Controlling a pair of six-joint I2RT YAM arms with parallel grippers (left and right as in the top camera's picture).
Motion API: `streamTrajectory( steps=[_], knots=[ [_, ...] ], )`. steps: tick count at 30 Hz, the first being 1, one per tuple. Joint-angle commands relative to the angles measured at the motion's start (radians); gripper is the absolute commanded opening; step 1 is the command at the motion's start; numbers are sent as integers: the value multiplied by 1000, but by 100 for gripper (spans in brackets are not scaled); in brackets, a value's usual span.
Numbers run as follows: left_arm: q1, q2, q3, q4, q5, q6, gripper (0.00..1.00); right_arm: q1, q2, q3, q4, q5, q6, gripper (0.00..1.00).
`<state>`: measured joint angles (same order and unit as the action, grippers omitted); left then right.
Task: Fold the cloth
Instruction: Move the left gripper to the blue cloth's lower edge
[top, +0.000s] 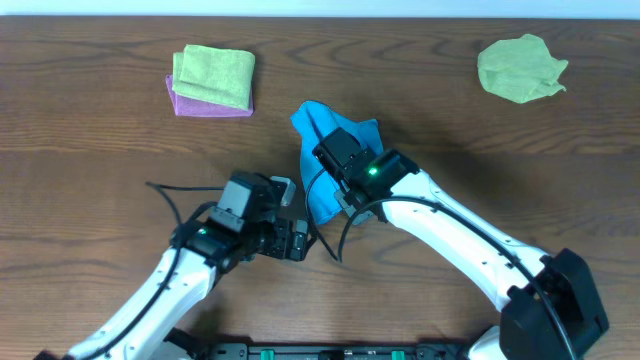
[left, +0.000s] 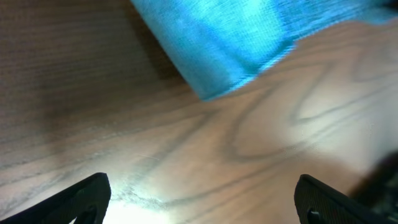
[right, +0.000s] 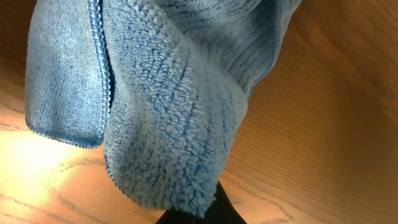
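Observation:
The blue cloth (top: 325, 150) is bunched at the table's middle, partly lifted. My right gripper (top: 335, 160) is shut on the blue cloth; in the right wrist view the cloth (right: 168, 106) hangs in folds from the jaws (right: 199, 214) above the wood. My left gripper (top: 297, 240) is open and empty, low over the table just front-left of the cloth. In the left wrist view its two fingertips (left: 202, 202) stand wide apart over bare wood, with the cloth's edge (left: 230, 43) ahead of them.
A folded green cloth (top: 215, 72) lies on a folded purple cloth (top: 210, 103) at the back left. A crumpled green cloth (top: 520, 68) lies at the back right. A black cable (top: 165, 195) trails from the left arm.

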<state>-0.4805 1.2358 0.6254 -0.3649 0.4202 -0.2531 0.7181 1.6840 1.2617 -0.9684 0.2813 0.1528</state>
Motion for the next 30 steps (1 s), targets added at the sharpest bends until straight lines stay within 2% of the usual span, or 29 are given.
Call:
streamTrajectory(
  steps=[1,7,11,18,30],
  knots=[
    [-18,33,16,16,-117,23,96,-6,-7,14,0,-41,11,1],
    [-18,35,16,107,-125,15,96,-68,-11,14,67,-233,31,1],
    [-18,35,16,147,-201,-35,96,-145,-11,14,116,-367,61,1],
    [-18,35,16,180,-201,-35,96,-194,-11,14,149,-447,72,1],
    [-52,37,16,213,-169,-38,96,-194,-11,14,182,-447,122,1]
  ],
)
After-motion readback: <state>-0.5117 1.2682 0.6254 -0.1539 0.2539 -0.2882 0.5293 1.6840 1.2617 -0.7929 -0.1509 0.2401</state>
